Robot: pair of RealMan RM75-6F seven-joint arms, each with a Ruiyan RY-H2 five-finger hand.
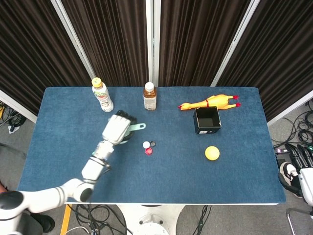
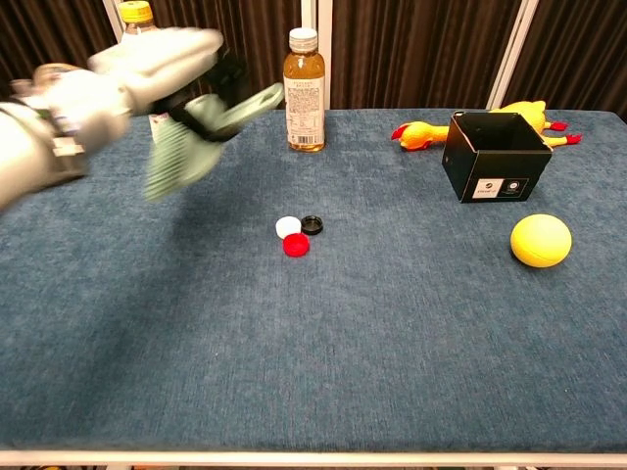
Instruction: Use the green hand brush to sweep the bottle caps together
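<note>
Left hand [image 2: 147, 64] is closed around the handle of the green hand brush [image 2: 186, 137], fingers wrapped over the grip so that the handle end sticks out toward the amber bottle [image 2: 305, 90]. The chest view shows the brush lifted clear of the table [image 2: 392, 333], bristles hanging down and to the left (that view is blurred by motion, so the exact finger placement cannot be read). In the head view the same hand sits left of the bottle caps [image 1: 148, 147], apart from them, with nothing else in contact.

Right hand [image 1: 298, 164] shows only at the far right edge of the head view, off the table; its fingers are stretched out open.

The three caps, white, black and red, lie near the table's middle, touching or nearly touching one another.

Judgement on the step: the gathering looks essentially achieved, as the caps form one tight cluster. The hand appears to be in a carry phase between strokes or heading to set the tool down. If a further stroke is wanted, it calls for lowering the bristles to the cloth just outside the cluster and drawing gently inward, since a hard pass would scatter the light caps.
</note>
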